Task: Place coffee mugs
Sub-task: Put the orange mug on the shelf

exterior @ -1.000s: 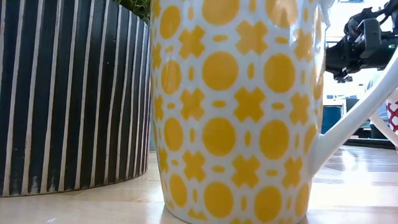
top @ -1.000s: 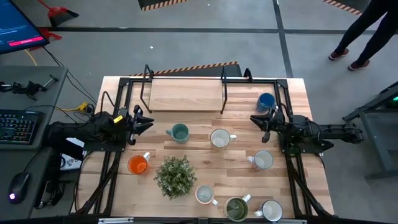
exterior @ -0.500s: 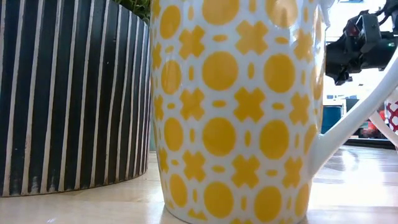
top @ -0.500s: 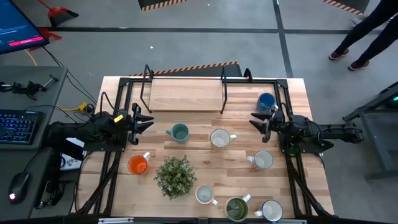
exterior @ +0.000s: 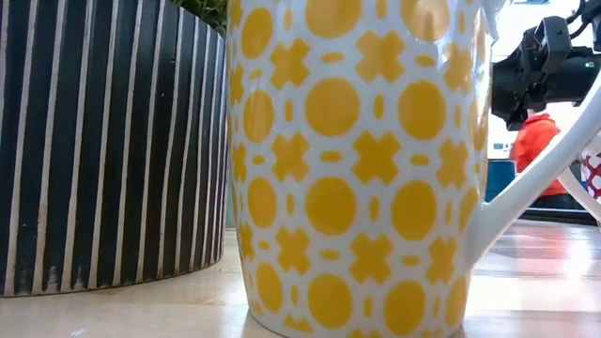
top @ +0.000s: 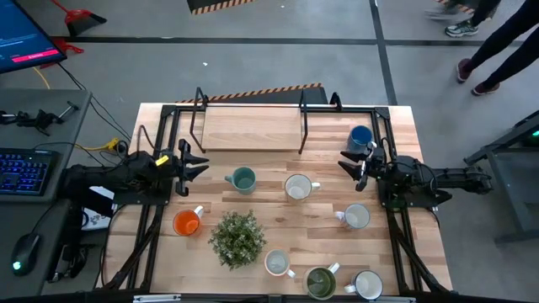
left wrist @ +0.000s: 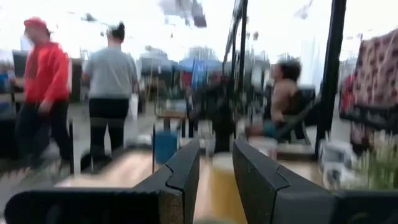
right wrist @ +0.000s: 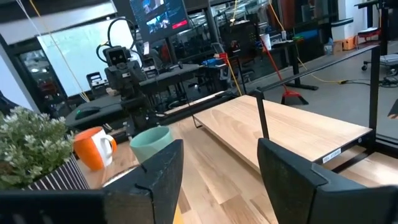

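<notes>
Filling low view, yellow-patterned mug (exterior: 362, 160) hides table.

bench (top: 396, 118): carries a raised shelf, eight mugs, a potted plant and both arms
raised shelf (top: 251, 129): far middle of the bench
far-right mug (top: 360, 136): right of the shelf, just beyond the right pincer (top: 352, 166)
left pincer (top: 193, 164): left side, just left of the mid-left mug (top: 242, 178)
centre mug (top: 296, 187): right of the mid-left mug
right mug (top: 356, 216): nearer than the right pincer
near-left mug (top: 186, 222): left of the potted plant (top: 237, 237)
near row: three mugs (top: 276, 263), (top: 320, 282), (top: 367, 285), right of the plant along the near edge
</notes>
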`<move>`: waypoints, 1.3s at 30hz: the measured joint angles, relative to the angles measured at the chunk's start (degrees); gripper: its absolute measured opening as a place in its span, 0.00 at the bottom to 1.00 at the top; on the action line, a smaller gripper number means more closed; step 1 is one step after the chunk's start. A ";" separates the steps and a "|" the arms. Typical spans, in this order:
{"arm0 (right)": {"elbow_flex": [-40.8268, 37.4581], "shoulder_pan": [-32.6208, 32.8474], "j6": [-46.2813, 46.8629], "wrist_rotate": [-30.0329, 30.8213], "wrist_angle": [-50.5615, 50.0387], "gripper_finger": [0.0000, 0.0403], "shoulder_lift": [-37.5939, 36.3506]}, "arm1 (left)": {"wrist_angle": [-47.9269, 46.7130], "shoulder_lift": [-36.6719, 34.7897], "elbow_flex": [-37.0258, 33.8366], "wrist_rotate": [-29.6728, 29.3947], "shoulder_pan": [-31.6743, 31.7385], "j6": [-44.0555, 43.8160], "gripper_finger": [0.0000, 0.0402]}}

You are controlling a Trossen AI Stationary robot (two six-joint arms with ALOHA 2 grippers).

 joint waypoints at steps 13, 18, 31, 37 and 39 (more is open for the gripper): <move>0.02 0.00 0.20 -0.11 0.00 0.48 0.00 | 2.98 -0.02 0.02 -9.21 0.00 0.00 0.22; 0.02 0.00 -1.14 -0.14 0.00 0.48 0.01 | 3.84 0.02 1.52 -11.49 0.00 1.68 0.22; 0.02 0.00 -1.81 -0.13 0.00 0.48 0.00 | -14.92 15.55 21.64 -13.33 0.80 7.81 0.22; 0.02 0.00 -1.79 -0.16 -0.01 0.48 0.00 | -27.41 24.27 30.37 -12.91 1.47 6.26 0.22; 0.02 0.00 -1.79 -0.35 -0.07 0.48 0.00 | -34.96 26.02 33.35 -11.31 1.45 5.76 0.22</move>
